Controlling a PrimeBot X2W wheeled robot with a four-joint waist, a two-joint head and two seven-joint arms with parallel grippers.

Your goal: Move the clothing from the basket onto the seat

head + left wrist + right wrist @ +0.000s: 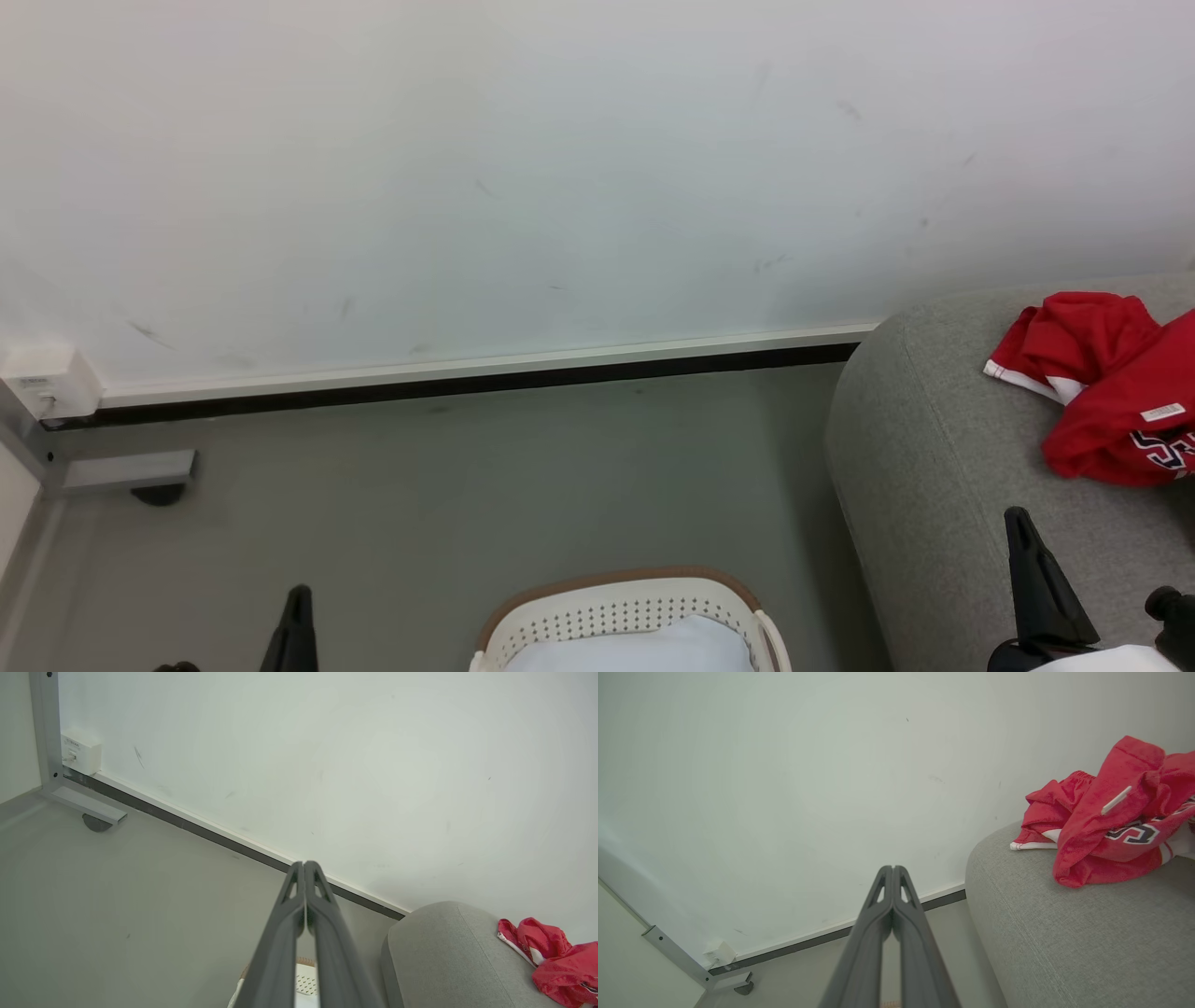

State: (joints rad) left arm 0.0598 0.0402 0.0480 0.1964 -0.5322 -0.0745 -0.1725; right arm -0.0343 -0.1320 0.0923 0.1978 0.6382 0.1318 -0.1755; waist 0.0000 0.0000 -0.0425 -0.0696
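The red clothing (1106, 383) lies crumpled on the grey seat (934, 485) at the right, also seen as clothing (1106, 812) on the seat (1064, 942) and clothing (556, 961) on the seat (444, 961). The white basket (616, 611) with a brown rim stands on the floor at the bottom centre, a pale pad inside it. My left gripper (304, 864) is shut and empty, to the left of the basket (303, 982); its fingers (297, 625) rise at the lower left. My right gripper (893, 868) is shut and empty, its fingers (1032, 569) over the seat's front.
A white wall with a dark baseboard (467, 378) runs behind the grey floor. A metal frame foot (121, 471) and a small white box (51, 383) sit at the far left corner.
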